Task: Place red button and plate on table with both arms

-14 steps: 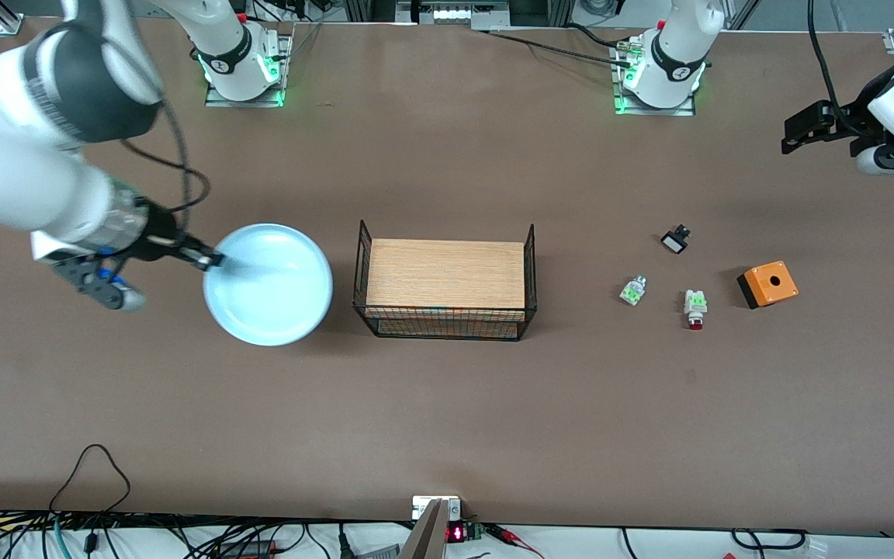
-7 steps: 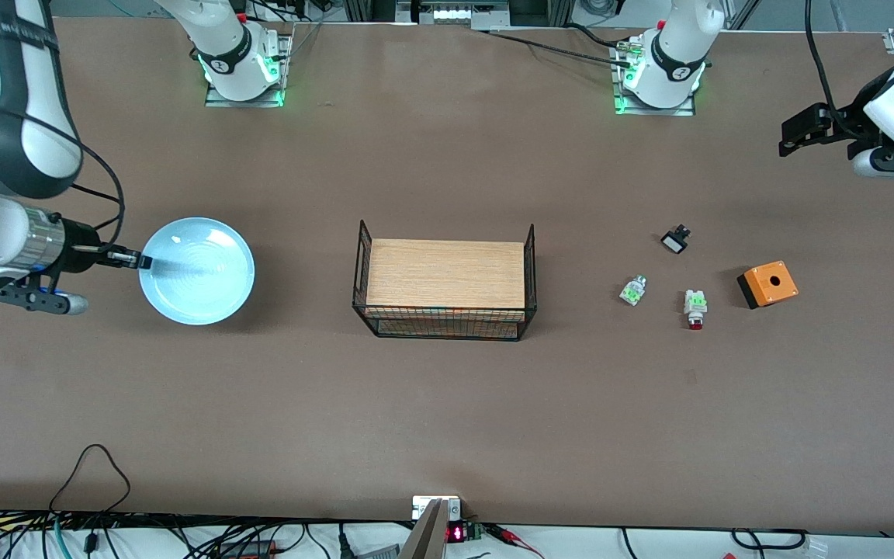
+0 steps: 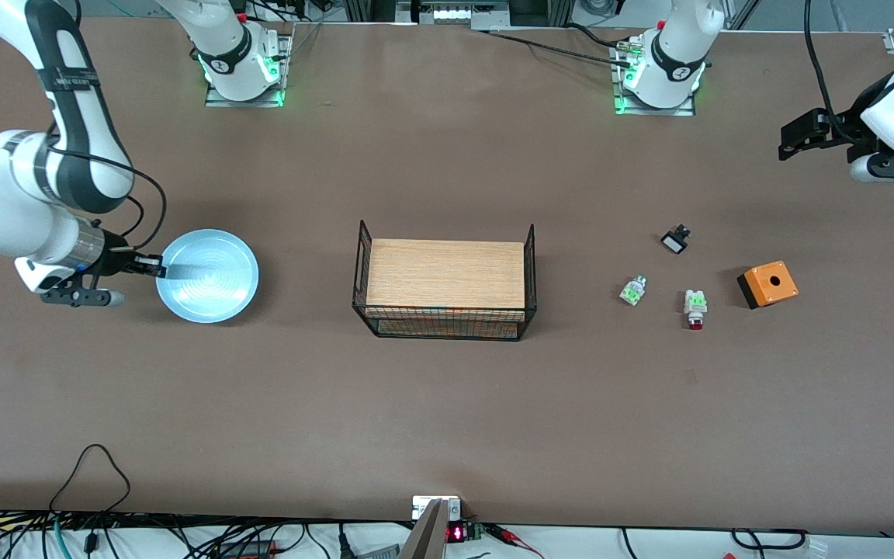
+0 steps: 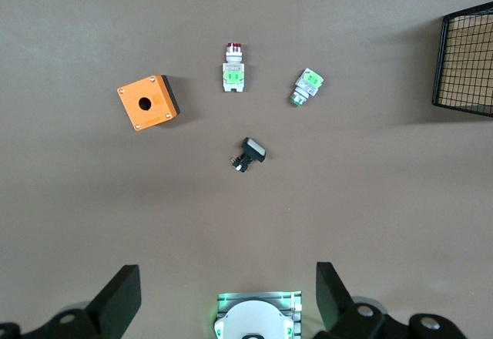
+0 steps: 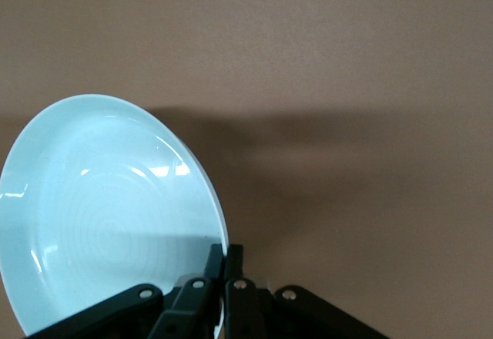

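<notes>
Both pincer [image 5: 224,266] pads on plate [image 5: 100,216] rim

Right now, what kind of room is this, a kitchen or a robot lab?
Probably a robot lab. Four robot arms are bolted to one long brown table, loose cables run along its edge, and a plate sits among little button parts, not food.
</notes>
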`<state>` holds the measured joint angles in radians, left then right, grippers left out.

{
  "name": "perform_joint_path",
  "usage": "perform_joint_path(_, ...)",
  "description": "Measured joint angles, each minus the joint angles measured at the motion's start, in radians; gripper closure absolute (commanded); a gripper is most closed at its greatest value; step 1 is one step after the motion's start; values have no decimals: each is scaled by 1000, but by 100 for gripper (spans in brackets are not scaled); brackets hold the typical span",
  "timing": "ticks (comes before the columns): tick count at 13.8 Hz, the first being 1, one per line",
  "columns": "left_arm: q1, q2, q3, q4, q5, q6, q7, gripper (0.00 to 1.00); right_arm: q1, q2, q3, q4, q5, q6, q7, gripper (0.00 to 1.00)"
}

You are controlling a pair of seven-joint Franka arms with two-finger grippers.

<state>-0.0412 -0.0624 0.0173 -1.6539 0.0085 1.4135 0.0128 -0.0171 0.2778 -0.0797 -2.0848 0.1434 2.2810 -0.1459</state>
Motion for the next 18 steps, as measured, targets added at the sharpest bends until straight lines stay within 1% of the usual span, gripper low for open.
perform_joint_path(1,2,0,0,0,0,0,0,0,-2,1,0,-41,0,53,-18,100)
perform_joint_path(2,5,0,0,0,1,0,0,0,-5,3,1,-79,0,97,-27,92)
perform_joint_path(3,8,0,1,0,1,0,0,0,-7,5,1,-107,0,122,-31,45)
perform_joint_path(4,10,0,1,0,1,0,0,0,-9,9,1,-124,0,131,-32,0)
perform_joint_path(7,10,0,1,0,1,-1,0,0,-10,10,1,-125,0,125,-31,0)
perform_joint_path(8,10,0,1,0,1,-3,0,0,-9,3,2,-112,0,104,-28,0)
perform_joint_path(9,10,0,1,0,1,-3,0,0,-9,-11,3,-85,0,52,-17,0)
perform_joint_path(11,10,0,0,0,1,-4,0,0,-9,-43,7,4,0,-101,15,0)
perform_joint_path(14,10,0,0,0,1,-4,0,0,-5,-77,17,192,0,-339,72,0)
perform_joint_path(16,10,0,0,0,1,-4,0,0,8,-83,23,302,-4,-442,114,0)
perform_joint_path(18,11,0,0,0,1,-4,0,0,35,-83,26,386,-53,-506,163,0)
